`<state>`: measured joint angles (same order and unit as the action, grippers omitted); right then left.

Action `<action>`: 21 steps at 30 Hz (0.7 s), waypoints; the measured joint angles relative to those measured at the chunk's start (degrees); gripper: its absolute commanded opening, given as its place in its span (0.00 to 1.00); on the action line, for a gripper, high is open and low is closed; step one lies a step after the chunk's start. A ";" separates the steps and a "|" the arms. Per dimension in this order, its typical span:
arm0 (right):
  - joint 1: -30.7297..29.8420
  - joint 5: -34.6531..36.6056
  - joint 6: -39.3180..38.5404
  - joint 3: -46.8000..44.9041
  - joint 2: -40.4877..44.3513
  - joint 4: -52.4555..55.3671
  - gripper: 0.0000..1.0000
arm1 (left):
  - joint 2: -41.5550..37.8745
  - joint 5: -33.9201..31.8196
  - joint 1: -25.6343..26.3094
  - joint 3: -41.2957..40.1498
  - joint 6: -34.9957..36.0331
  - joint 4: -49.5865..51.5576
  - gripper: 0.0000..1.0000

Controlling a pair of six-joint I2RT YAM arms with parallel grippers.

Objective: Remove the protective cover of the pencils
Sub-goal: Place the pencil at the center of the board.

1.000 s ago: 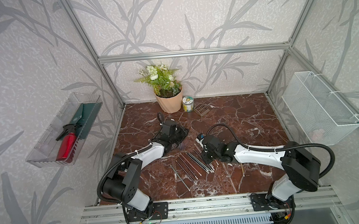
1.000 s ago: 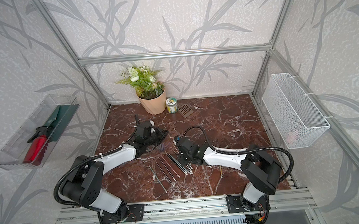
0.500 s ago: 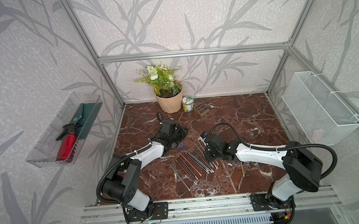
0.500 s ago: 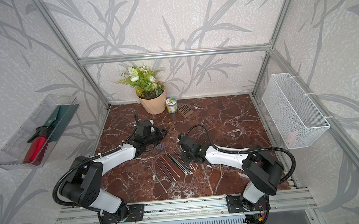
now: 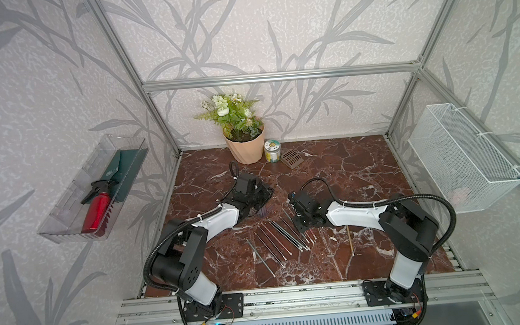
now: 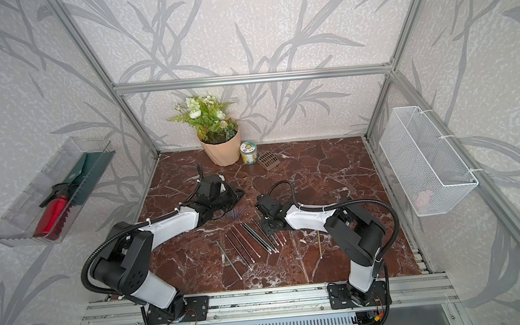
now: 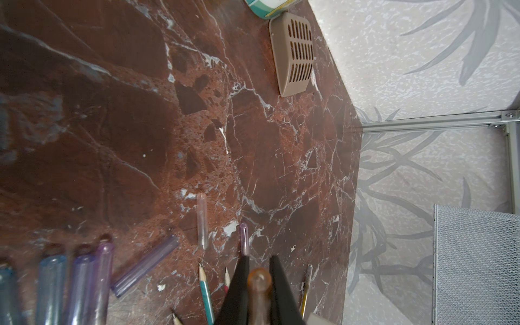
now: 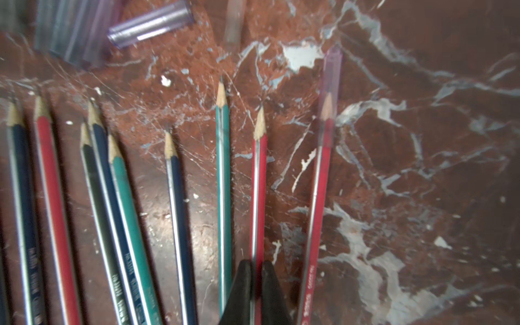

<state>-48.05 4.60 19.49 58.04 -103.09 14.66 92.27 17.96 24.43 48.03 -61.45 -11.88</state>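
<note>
Pencils (image 5: 276, 239) fan across the near red-marble tabletop (image 5: 357, 168); the right gripper (image 8: 256, 265) pinches a bare-tipped red pencil (image 8: 259, 168), the left gripper (image 7: 259, 266) clamps a lone cap (image 7: 259, 285), loose caps (image 7: 146, 266) just beyond. A clear wall tray (image 5: 67, 231) holds a red spray bottle (image 5: 97, 212); a mesh basket (image 5: 474, 165) hangs opposite.

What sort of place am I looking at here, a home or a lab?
Most likely a robot test booth dressed to look homely. An aluminium frame holds leaf-patterned wall panels, a left arm and right arm are bolted to a rail before a marble-look tabletop, and a potted plant decorates it.
</note>
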 measured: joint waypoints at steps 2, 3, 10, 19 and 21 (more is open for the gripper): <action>0.00 -0.11 0.00 0.46 -0.28 0.15 0.00 | 0.85 0.15 0.00 0.28 0.02 0.35 0.00; 0.02 -0.13 0.02 0.66 -0.42 0.26 0.00 | 1.22 0.20 0.04 0.42 0.04 0.33 0.00; 0.07 -0.15 0.02 1.09 -0.83 0.33 0.00 | 2.80 0.46 0.46 0.68 0.37 0.74 0.00; 0.13 -0.17 0.20 1.14 -0.94 0.31 0.11 | 5.31 0.44 1.55 1.90 0.46 1.14 0.00; 0.13 -0.20 0.22 1.14 -0.94 0.31 0.12 | 6.16 0.37 2.03 2.56 0.48 1.22 0.00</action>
<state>-47.92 4.40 19.70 59.18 -104.03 14.96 98.43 18.33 26.46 50.59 -60.97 -10.66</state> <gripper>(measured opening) 0.109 0.128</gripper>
